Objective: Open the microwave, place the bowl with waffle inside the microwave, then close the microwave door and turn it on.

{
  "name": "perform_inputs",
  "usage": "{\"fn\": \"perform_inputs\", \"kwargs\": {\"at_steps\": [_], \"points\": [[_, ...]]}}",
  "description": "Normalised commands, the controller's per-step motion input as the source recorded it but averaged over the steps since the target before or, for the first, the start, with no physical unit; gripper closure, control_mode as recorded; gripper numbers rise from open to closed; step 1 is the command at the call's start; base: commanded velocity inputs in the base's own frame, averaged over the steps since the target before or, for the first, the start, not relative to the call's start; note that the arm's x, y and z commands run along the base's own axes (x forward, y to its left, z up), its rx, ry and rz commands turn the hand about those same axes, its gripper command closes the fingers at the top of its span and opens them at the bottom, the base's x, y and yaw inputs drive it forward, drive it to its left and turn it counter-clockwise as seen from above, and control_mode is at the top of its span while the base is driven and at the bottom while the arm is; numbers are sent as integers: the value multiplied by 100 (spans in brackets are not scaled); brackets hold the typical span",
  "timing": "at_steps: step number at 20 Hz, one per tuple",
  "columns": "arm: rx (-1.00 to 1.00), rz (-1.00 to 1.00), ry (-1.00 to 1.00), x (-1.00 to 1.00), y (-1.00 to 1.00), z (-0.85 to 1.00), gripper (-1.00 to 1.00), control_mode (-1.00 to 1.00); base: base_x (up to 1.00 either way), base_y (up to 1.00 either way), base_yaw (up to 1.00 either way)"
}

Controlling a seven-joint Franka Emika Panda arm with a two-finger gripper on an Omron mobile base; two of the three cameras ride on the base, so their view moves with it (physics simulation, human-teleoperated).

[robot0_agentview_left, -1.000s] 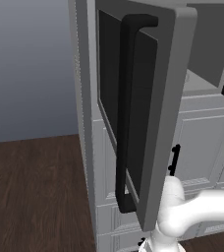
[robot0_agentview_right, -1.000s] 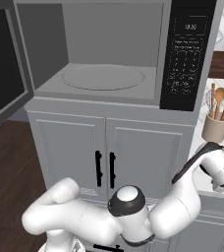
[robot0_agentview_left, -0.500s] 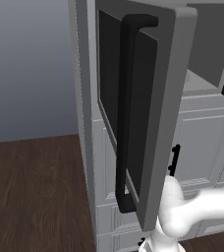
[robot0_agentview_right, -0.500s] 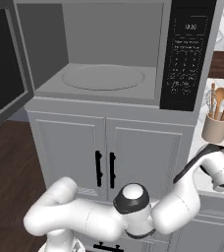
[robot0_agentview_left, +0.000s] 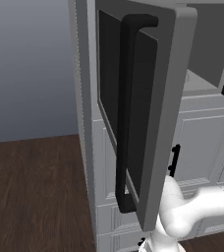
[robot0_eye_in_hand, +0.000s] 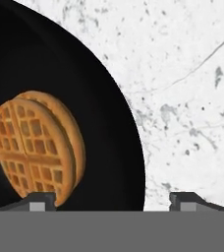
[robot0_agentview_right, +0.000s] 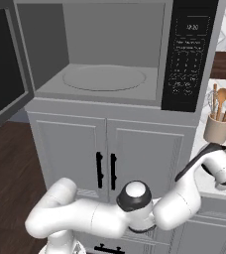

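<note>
In the hand view a black bowl (robot0_eye_in_hand: 99, 74) holds a round golden waffle (robot0_eye_in_hand: 38, 147) that leans on its edge. My gripper (robot0_eye_in_hand: 113, 202) hangs close over the bowl's right rim, open, with one fingertip (robot0_eye_in_hand: 40, 201) above the bowl's inside and the other above the marble counter (robot0_eye_in_hand: 192, 74). The microwave (robot0_agentview_right: 105, 79) stands open, showing a light grey cavity with a round turntable. The microwave door (robot0_agentview_left: 175, 98) is swung far out to the left, its long black handle (robot0_agentview_left: 126, 113) facing the left base camera. My arm reaches low to the right of the microwave.
A dark control panel (robot0_agentview_right: 189, 54) sits on the right of the cavity. Grey cabinet doors (robot0_agentview_right: 70, 154) with short black handles lie below. A beige utensil holder (robot0_agentview_right: 218, 130) stands on the counter at the right, just above my wrist. Dark wood floor lies at the left.
The arm's elbow has shifted very slightly. The microwave and its door have not moved.
</note>
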Motion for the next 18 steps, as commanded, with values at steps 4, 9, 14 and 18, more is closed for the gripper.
{"fn": "perform_inputs", "kwargs": {"at_steps": [4,9,14,18], "points": [[0,0,0,0,0,0,100,-100,0,0,0],[0,0,0,-1,0,0,100,-100,0,0,0],[0,0,-6,-35,-7,0,100,-100,0,0,0],[3,0,-24,-100,-34,6,100,-100,0,0,0]]}}
